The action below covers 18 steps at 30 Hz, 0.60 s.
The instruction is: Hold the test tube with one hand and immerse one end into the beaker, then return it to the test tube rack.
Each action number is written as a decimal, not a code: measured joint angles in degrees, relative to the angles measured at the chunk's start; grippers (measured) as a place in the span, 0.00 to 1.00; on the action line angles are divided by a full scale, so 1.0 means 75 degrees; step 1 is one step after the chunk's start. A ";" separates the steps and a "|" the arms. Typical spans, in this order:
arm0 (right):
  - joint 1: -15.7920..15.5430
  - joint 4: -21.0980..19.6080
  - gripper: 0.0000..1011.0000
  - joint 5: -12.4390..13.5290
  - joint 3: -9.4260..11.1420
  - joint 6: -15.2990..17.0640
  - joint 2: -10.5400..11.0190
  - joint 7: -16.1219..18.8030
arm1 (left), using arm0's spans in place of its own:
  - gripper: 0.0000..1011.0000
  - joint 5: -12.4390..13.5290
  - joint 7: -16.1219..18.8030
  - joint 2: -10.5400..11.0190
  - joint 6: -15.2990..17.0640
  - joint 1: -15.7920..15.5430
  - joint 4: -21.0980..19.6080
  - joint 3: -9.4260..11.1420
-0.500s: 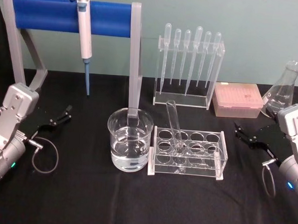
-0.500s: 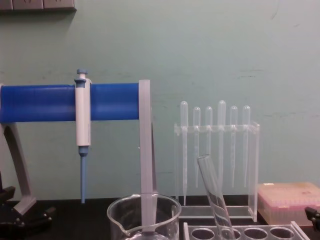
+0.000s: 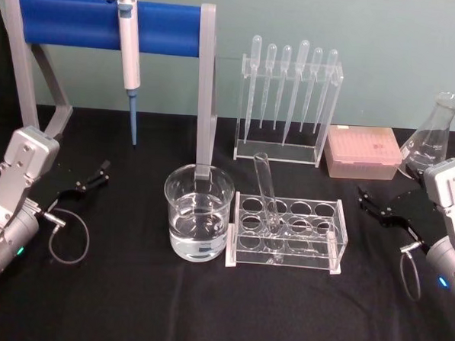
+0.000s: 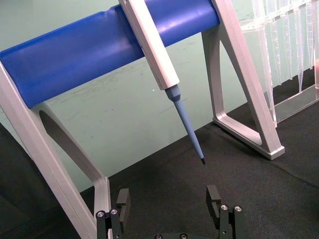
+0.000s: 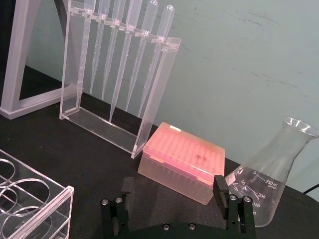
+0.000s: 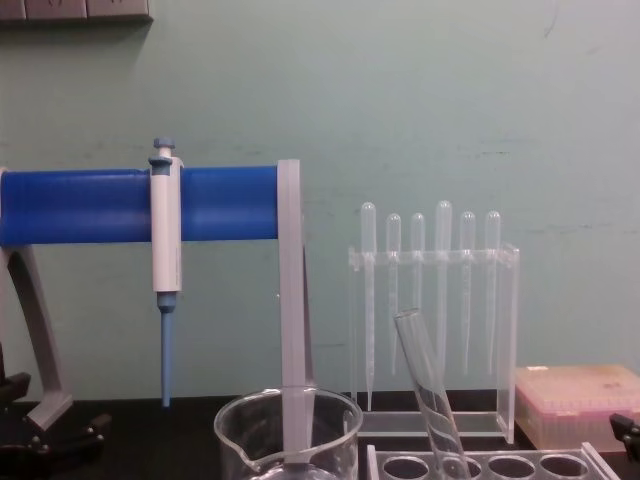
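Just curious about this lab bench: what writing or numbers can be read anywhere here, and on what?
"250 ml": on the conical flask.
"200": on the flask, below that.
"150": lower still.
Dark marks on the pink box: too blurred to read.

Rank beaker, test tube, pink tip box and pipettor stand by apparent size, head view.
1. pipettor stand
2. beaker
3. pink tip box, though it sits farther back
4. test tube
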 joint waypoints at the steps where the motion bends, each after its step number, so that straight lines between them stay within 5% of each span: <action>1: 0.0000 0.0000 0.99 0.0000 0.0000 0.0000 0.0000 0.0000 | 0.99 0.0000 0.0000 0.0000 0.0000 0.0000 0.0000 0.0000; 18: -0.0244 -0.0340 0.99 -0.0131 0.0170 0.0074 0.0107 -0.0114 | 0.99 0.0000 0.0000 0.0000 0.0000 0.0000 0.0000 0.0000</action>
